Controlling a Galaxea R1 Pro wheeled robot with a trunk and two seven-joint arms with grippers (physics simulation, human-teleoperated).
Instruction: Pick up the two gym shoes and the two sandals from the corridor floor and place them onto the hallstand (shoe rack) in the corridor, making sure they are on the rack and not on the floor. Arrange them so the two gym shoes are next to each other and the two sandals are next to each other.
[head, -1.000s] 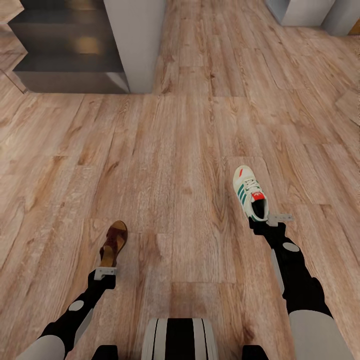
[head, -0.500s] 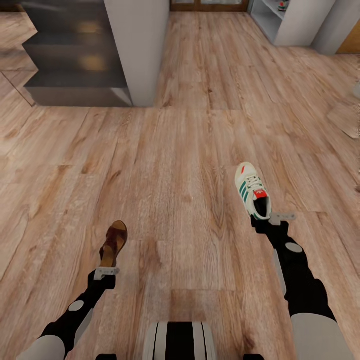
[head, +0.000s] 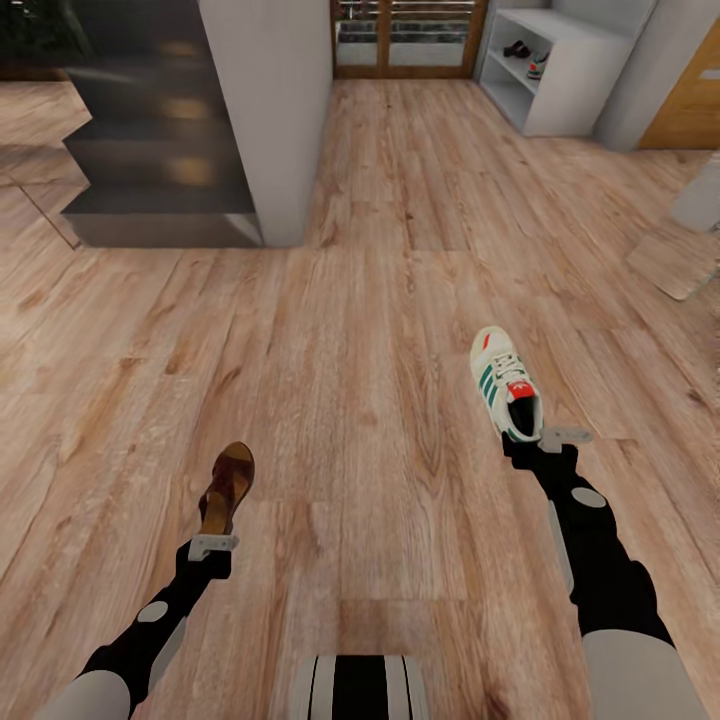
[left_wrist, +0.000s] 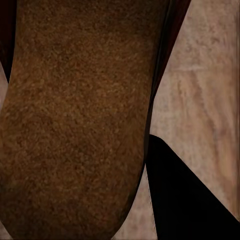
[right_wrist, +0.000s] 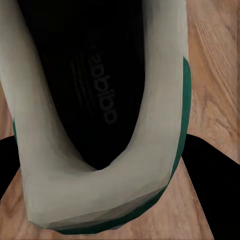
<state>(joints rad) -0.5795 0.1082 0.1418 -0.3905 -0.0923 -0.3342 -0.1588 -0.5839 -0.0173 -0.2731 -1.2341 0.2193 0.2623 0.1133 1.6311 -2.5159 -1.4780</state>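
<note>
Across the corridor floor (head: 380, 300), light wood planks are running lengthwise toward a glazed wooden door (head: 405, 40) at the far end. One dark staircase (head: 150, 150) is sitting at the far left beside one pale grey wall block (head: 265, 110) that is jutting into the passage. One hallstand (head: 560, 70) is standing at the far right, well apart from the robot, with two small shoes showing on its open shelves, too small to identify surely. Open planks are lying between the robot and the rack.

One gym shoe (head: 505, 393) is hanging off the floor at the right pincer (head: 530, 440), which is gripping its heel rim; its long axis is pointing forward and slightly left, toe away. The right wrist view is looking into the shoe's dark insole (right_wrist: 95, 80).

One sandal (head: 228, 485) is riding in the left pincer (head: 212, 540), clamped at its heel, toe pointing forward and slightly right. The left wrist view is showing its brown footbed (left_wrist: 75, 120).
</note>
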